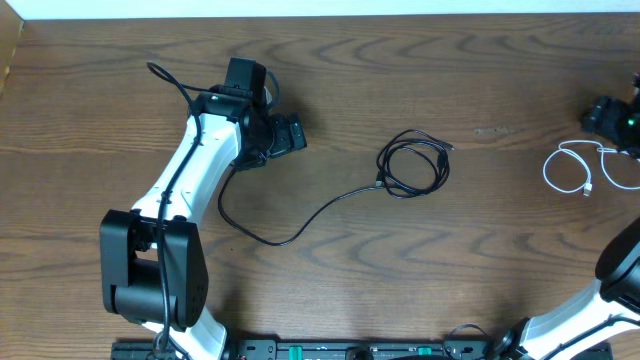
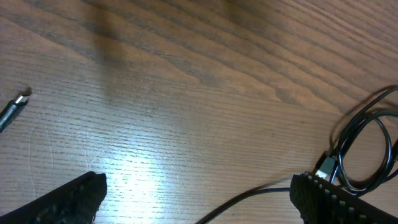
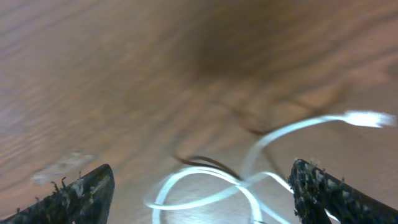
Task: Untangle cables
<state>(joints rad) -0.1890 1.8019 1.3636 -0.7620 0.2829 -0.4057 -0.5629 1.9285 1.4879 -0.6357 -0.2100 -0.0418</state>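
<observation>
A black cable (image 1: 413,163) lies coiled mid-table, its tail (image 1: 300,228) curving left toward my left arm. My left gripper (image 1: 297,134) is open and empty to the left of the coil. In the left wrist view the tail (image 2: 249,198) runs between the open fingers (image 2: 199,190), with the coil (image 2: 367,146) at the right. A white cable (image 1: 568,168) lies looped at the far right. My right gripper (image 1: 603,122) hovers just above it, open. In the right wrist view the white loop (image 3: 205,186) sits between the fingers (image 3: 202,186), crossed by its own dark shadow (image 3: 205,163).
A small metal plug end (image 2: 15,107) lies at the left of the left wrist view. The white cable's plug (image 3: 367,118) points toward the near edge. A thin dark cord (image 1: 620,172) loops at the table's near edge. The left arm's own thick cord (image 1: 170,80) arches behind it.
</observation>
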